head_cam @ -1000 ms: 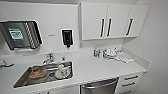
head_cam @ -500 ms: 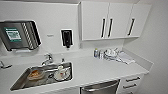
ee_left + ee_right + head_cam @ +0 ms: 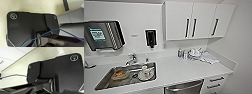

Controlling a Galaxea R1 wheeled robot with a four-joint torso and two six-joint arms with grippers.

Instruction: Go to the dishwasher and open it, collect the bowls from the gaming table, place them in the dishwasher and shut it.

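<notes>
A: What did the head view show?

B: A white countertop (image 3: 184, 70) ran across the kitchenette, and I will place everything by it. Sunk into it sat a stainless-steel sink (image 3: 102, 83) with dirty dishes inside, a chrome tap (image 3: 131, 59) standing behind it. Under the counter's front edge was the brushed stainless-steel dishwasher (image 3: 184, 88) with its horizontal bar handle, door shut. White drawers (image 3: 215, 82) with dark handles sat just beside it, also under the counter.

A: And above?

B: White wall cabinets (image 3: 191, 21) with dark vertical handles hung over the counter. A black soap dispenser (image 3: 150, 38) was fixed to the wall above it, and a steel paper-towel holder (image 3: 105, 35) hung above the sink end. At the back of the counter stood a small bottle (image 3: 180, 53), some white cups (image 3: 194, 53) and a folded cloth (image 3: 209, 58).

A: The left wrist view?

B: Dark robot hardware with a thin blue cable (image 3: 50, 32) across it, cream surface behind. Whether that gripper was open or clamped, I could not tell.

A: The right wrist view?

B: Much the same: a blue cable (image 3: 15, 75), pale wall and ceiling behind. Its grip could not be told either.
</notes>
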